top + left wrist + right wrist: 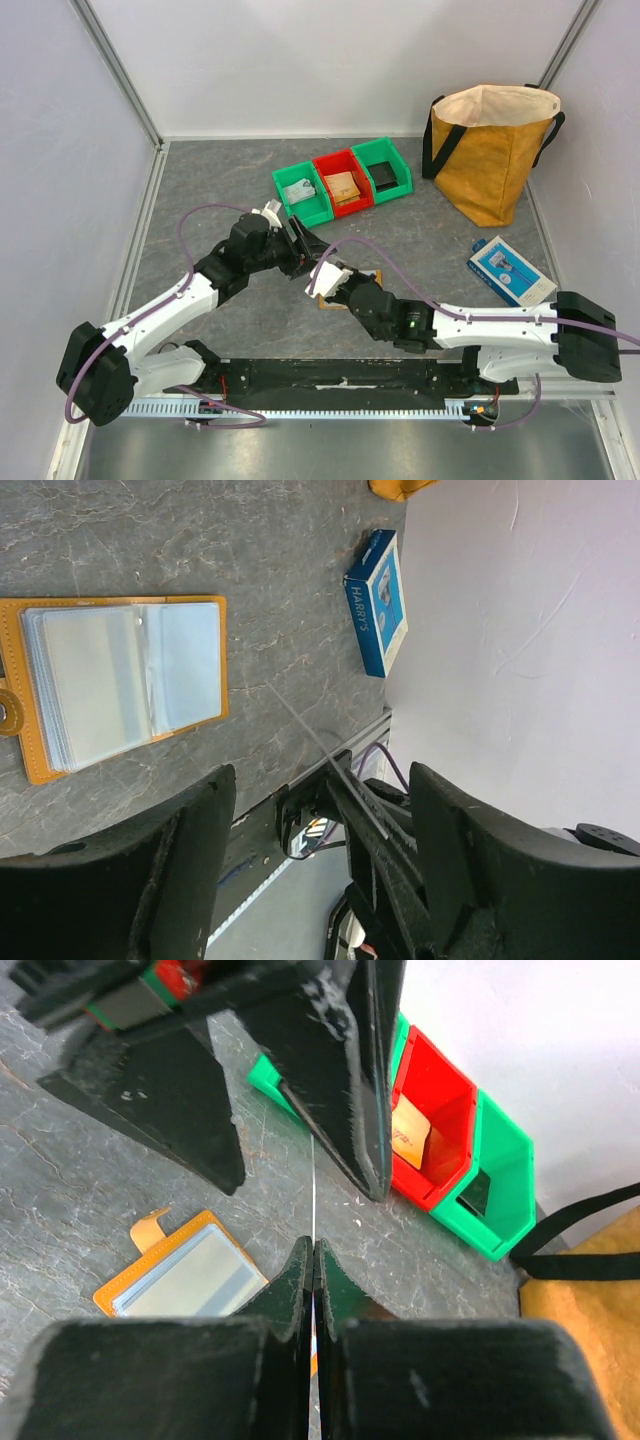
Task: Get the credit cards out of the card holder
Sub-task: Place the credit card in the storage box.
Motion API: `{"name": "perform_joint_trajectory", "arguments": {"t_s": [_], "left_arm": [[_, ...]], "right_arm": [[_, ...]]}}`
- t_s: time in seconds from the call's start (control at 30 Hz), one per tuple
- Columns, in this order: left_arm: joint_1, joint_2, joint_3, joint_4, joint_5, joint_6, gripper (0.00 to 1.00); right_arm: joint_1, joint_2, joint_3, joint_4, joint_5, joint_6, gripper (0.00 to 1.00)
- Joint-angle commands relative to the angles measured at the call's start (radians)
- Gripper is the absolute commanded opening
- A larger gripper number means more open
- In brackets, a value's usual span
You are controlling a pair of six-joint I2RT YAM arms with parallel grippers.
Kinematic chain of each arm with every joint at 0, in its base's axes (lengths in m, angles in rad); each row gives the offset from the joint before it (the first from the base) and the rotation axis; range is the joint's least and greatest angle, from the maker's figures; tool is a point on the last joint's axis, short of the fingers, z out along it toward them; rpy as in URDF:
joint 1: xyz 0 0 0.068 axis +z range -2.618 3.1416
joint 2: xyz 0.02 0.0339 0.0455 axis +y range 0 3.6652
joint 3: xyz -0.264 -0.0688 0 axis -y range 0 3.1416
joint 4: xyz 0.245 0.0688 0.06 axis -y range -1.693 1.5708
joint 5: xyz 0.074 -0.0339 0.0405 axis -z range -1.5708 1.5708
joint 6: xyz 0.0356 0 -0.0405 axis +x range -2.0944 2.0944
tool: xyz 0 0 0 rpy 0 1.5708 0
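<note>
Right hand [314, 1248] pinches one credit card [313, 1198]; left hand [320, 780] gapes; one card holder [115, 685] lies open

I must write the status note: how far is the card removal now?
Done: card holder lies open on the table. In hand: right fingers pinch one credit card edge-on, between the open left fingers. Remaining: setting it down; whether more cards sit inside is unclear.

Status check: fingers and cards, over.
Right fingers shut on a credit card, edge-on. Left fingers open either side of it, not gripping. Card holder lies open on table. Nothing in the way.
</note>
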Motion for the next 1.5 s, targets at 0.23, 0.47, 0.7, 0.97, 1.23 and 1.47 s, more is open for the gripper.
{"name": "perform_joint_trajectory", "arguments": {"t_s": [0.23,0.47,0.7,0.97,1.23,1.47], "left_arm": [[0.008,0.013,0.016,0.042,-0.020,-0.031,0.27],[0.019,-0.039,-0.010,0.051,-0.090,0.047,0.02],[0.029,-0.142,-0.114,0.137,-0.247,0.132,0.02],[0.063,-0.183,-0.151,0.183,-0.368,0.313,0.02],[0.114,-0.096,-0.109,0.252,-0.479,0.402,0.02],[0.210,0.126,-0.004,0.378,-0.443,0.414,0.02]], "right_arm": [[0.096,0.093,0.052,0.122,0.151,-0.132,0.00],[0.096,0.077,0.073,0.077,0.090,-0.036,0.30],[-0.021,-0.002,0.097,-0.080,-0.054,0.210,0.78],[-0.271,-0.131,0.015,-0.172,-0.293,0.563,0.96],[-0.450,-0.153,-0.032,-0.226,-0.344,0.808,0.98],[-0.624,-0.240,-0.163,-0.160,-0.444,0.893,0.98]]}}
